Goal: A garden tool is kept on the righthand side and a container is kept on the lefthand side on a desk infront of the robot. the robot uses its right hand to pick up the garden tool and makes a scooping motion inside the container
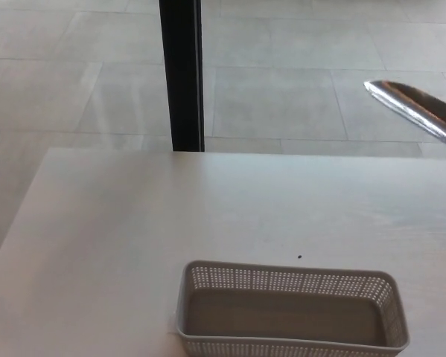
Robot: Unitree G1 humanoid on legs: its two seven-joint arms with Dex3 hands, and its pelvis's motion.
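Head view, looking down at the desk [133, 238]: a pale, matte top with a faint wood grain and a straight far edge. Near the front edge sits the container [290, 311], a light grey plastic basket, rectangular with rounded corners; its walls are perforated in a fine grid of small holes, its floor is smooth and solid, and it holds nothing. A tiny dark speck [299, 258] lies on the desk just beyond the basket's far rim. The garden tool [415, 108] shows only as a polished metal blade, narrow and tapering to a rounded tip, mirror-bright, slanting in from the right edge high above the desk and well apart from the basket. Its handle runs out of frame. Neither of my hands is in view, so I cannot tell my right hand's grip. Beyond the desk: large grey floor tiles [282, 97] with a dull sheen, and a black upright post [181, 74].
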